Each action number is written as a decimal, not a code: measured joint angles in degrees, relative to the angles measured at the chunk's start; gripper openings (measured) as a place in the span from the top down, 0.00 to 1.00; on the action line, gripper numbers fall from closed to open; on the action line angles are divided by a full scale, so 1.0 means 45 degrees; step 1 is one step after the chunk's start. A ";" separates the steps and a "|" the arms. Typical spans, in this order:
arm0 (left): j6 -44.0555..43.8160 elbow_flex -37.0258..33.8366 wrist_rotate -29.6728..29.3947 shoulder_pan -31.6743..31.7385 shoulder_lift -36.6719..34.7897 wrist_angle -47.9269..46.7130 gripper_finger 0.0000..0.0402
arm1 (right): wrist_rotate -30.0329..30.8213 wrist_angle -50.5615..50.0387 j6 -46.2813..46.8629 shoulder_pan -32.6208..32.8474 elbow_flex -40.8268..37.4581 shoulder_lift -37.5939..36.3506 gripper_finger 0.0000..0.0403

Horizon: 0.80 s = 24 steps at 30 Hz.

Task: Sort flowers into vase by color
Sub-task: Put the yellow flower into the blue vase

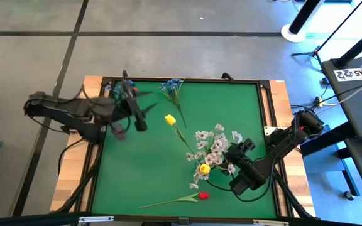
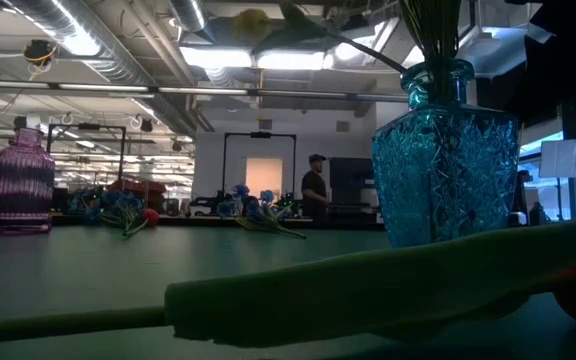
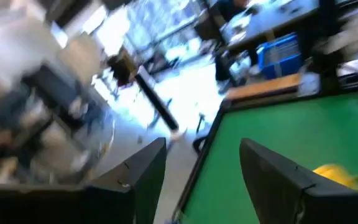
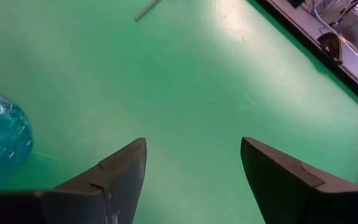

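Centrally, blue vase (image 2: 445, 150) holds white sprigs (image 1: 213, 145), yellow bud (image 1: 204, 168).

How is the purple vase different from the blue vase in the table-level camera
The purple vase is ribbed, stands far back at the picture's left and shows nothing sticking out of its neck. The blue vase has a cut diamond pattern, stands close to the camera at the right and holds green stems. Both are upright, see-through vases on the green table.
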 joint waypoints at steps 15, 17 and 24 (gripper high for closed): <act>-0.4342 -0.2217 0.3880 0.3297 0.0354 -0.1005 0.68 | -0.0010 -0.0049 -0.0613 0.0001 0.0000 0.0000 0.35; -0.4582 -0.2346 0.4645 0.3159 0.0377 -0.0591 0.69 | -0.0009 -0.0086 -0.0648 0.0002 0.0000 0.0000 0.35; -0.4678 -0.2370 0.4901 0.2148 0.0385 0.0134 0.72 | -0.0004 -0.0095 -0.0656 0.0000 0.0000 0.0000 0.35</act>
